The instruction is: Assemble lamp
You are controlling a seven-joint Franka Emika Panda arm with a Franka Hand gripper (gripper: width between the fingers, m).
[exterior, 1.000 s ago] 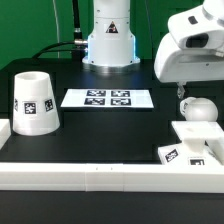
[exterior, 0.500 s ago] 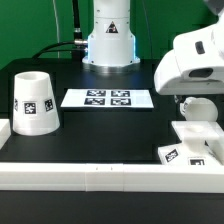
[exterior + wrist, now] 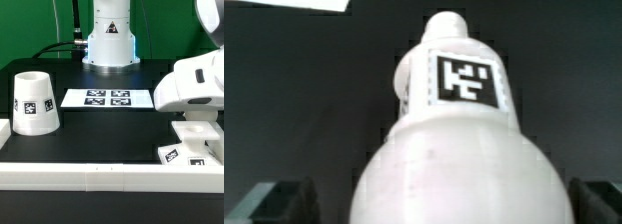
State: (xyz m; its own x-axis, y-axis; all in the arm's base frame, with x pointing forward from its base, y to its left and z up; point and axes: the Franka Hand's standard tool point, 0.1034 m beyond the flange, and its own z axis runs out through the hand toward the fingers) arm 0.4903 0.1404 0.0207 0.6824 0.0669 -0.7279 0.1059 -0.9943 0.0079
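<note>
Exterior view, from its left: shade (image 3: 31, 100) stands wide end down near the table edge on that side, well apart from everything else. My read is that it's parked for a later step. Marker board (image 3: 108, 98) lies flat mid-table toward the back edge, nothing on it. Toward the edge on the exterior view's right, the arm (image 3: 195, 85) hangs low and blocks whatever is under it. Base (image 3: 193, 132) sits just in front of it, at the front corner on that side. Wrist view: bulb (image 3: 446, 150) is on the black table, tag (image 3: 466, 80) facing the camera, between the fingers (image 3: 278, 200). Claw (image 3: 429, 205) is spread wide, no contact visible, gripping nothing. Looks lined up to straddle the bulb for a pick.
</note>
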